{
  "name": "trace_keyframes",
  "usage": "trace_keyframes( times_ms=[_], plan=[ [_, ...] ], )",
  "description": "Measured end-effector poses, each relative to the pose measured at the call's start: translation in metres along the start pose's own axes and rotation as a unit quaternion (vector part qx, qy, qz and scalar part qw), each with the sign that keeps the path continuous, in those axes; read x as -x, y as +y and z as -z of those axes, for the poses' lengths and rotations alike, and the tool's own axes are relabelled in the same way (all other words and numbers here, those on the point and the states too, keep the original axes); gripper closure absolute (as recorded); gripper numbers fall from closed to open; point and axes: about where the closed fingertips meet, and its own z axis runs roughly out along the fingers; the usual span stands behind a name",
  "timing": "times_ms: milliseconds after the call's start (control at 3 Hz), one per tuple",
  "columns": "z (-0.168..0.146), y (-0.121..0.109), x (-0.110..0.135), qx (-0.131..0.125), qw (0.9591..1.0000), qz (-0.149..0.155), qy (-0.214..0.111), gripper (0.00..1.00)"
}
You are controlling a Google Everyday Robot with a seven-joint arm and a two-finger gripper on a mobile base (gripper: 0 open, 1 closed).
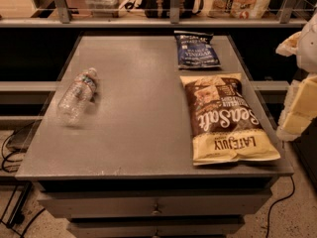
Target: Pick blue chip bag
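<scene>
The blue chip bag (197, 50) is a small dark-blue snack bag with white lettering. It lies flat at the far right of the grey table top (133, 133). My gripper (301, 105) shows as white and cream parts at the right edge of the view. It hangs beside the table's right side, to the right of and nearer than the blue bag, and touches nothing.
A large brown-and-yellow "Sea Salt" chip bag (225, 118) lies just in front of the blue bag. A clear plastic bottle (78, 95) lies on its side at the left. A rail and shelf with packages (242, 1) run behind the table. Cables (12, 148) lie on the floor at left.
</scene>
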Motion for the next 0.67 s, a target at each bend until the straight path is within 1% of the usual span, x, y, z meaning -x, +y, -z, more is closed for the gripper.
trace_keyframes(
  times_ms=[333,667],
  plan=[
    [0.0,0.0,0.0,-0.001,1.0,0.0,-0.001,0.0],
    [-0.006,-0.013,0.006,0.0,0.9984,-0.024,-0.051,0.0]
  ],
)
